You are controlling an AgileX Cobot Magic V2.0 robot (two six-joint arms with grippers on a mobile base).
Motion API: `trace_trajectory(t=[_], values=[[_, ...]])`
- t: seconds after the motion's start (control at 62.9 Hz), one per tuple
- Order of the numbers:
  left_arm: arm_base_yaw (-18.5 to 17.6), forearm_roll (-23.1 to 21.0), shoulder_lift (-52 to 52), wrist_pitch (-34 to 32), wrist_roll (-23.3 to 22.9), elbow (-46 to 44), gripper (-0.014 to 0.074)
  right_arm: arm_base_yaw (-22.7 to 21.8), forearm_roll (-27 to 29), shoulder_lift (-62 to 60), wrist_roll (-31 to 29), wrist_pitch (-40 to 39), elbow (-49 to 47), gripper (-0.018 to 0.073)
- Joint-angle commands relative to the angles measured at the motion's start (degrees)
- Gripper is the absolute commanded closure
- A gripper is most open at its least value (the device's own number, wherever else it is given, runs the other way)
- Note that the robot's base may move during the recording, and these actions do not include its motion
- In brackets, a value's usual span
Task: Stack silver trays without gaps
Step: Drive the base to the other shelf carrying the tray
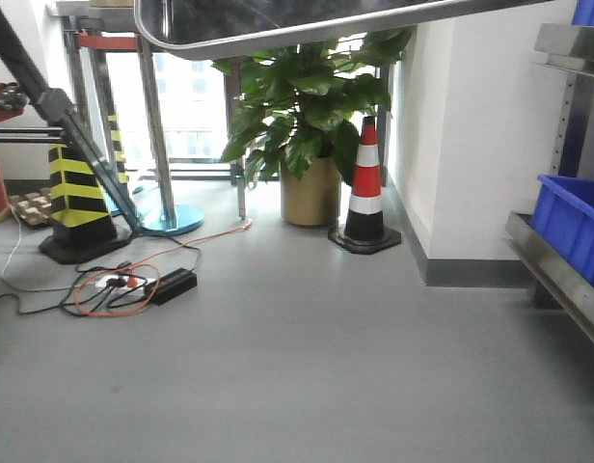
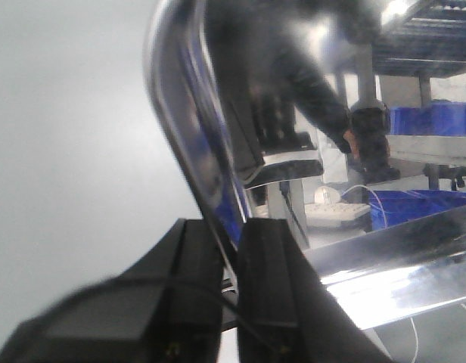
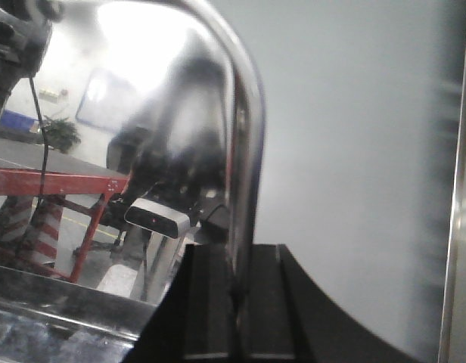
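Silver tray (image 1: 278,24): front view, held aloft at top of frame, high above floor (image 1: 307,376).
Left wrist view: left hand (image 2: 231,283) clamped on rim.
Right wrist view: right hand (image 3: 237,295) likewise pinching rim.
Risk: thin-edge grips slip, tray tilts, stack gaps.

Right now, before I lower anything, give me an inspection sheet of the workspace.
Surface: no table in view, only grey floor.
Job's things: one silver tray held aloft; no second tray seen.
Clutter: red-white traffic cone, yellow-black cone, potted plant.
Grippers: left gripper and right gripper, jaws shut on the tray's rim.
Cables: orange cable looped on the floor by a power strip.
Surroundings: blue bin on steel shelf at right; white wall.
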Motion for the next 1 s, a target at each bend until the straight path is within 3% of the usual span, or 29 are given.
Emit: trace_trajectory(t=[0.0,0.986], values=[[-0.97,-5.52,-1.95,2.14,1.90,-1.67,0.0645,0.48,2.99,-1.77,-0.60,-0.18,-1.90,0.0503],[-0.97,-5.77,-1.95,1.92,1.90,-1.67,0.0645,0.48,2.99,-1.73,-0.60,-0.18,-1.90,0.0503]])
